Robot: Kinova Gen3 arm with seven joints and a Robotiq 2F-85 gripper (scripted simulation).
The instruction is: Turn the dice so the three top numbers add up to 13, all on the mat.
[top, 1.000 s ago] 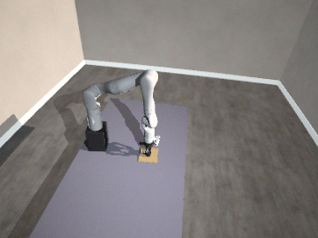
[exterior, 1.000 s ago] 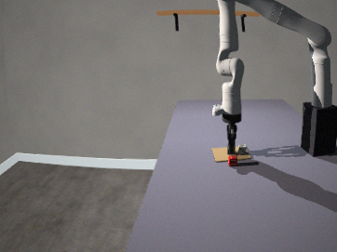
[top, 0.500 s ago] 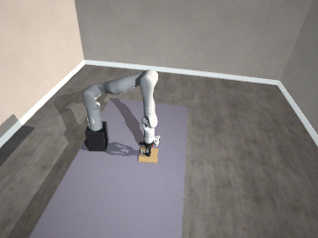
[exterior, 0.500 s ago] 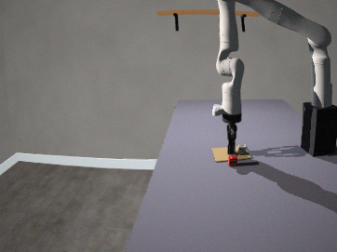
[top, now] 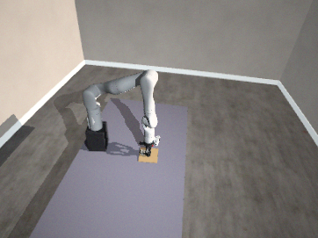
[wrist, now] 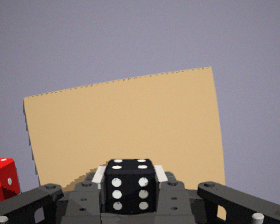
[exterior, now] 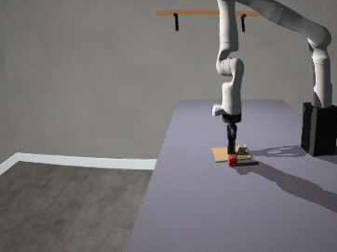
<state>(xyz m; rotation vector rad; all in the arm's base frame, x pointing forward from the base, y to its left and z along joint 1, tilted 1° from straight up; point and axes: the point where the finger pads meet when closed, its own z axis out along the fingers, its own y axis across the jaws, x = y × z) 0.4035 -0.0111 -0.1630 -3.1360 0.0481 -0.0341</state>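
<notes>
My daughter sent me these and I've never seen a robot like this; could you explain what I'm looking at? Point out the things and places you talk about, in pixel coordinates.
One jointed arm (top: 149, 99) (exterior: 231, 29) stands on a table (top: 110, 194) (exterior: 223, 205). The first picture looks down from above, the second from the side, the third from the wrist. A tan mat (top: 152, 160) (exterior: 219, 155) (wrist: 130, 120) lies on the table, with a whitish die (exterior: 242, 149) on it and a red die (exterior: 233, 161) (wrist: 7, 179) by its edge. The gripper (top: 148, 155) (exterior: 231, 152) (wrist: 130, 178) is shut on a black die (wrist: 130, 192).
</notes>
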